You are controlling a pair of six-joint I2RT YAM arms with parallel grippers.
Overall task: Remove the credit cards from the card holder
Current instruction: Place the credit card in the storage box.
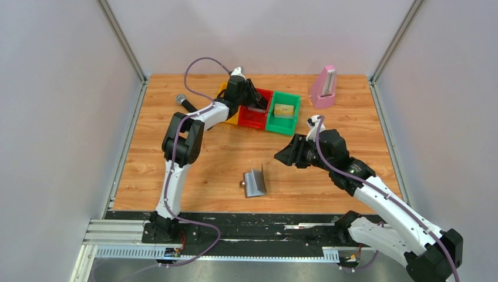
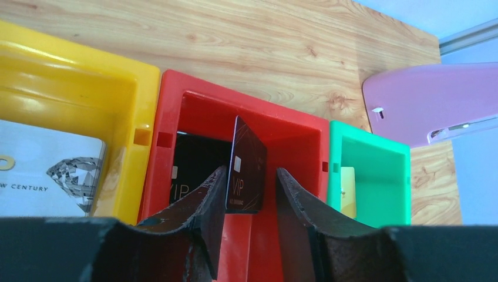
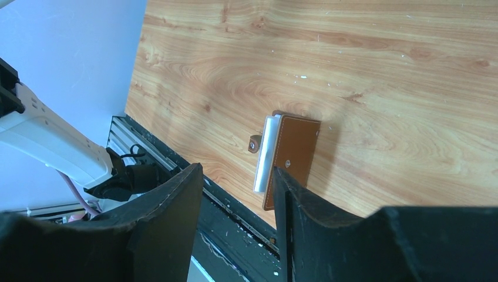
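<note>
Top view, card holder (image 1: 255, 182) half open on the tabletop (image 1: 205, 158), left wrist view, left gripper (image 2: 251, 173) spread around a black card (image 2: 246, 164) over the red bin (image 2: 170, 94), silver card (image 2: 53, 170) in yellow bin (image 2: 76, 76), pale card (image 2: 347, 191) in green bin (image 2: 367, 136), right wrist view, right gripper (image 3: 236, 170) spread above it.

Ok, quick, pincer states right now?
Left pincer: open, black card unclamped between jaws, over red bin.
Right pincer: open, empty.

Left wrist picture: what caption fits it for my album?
A black VIP card sits between the fingers of the left gripper, over the red bin.
</note>
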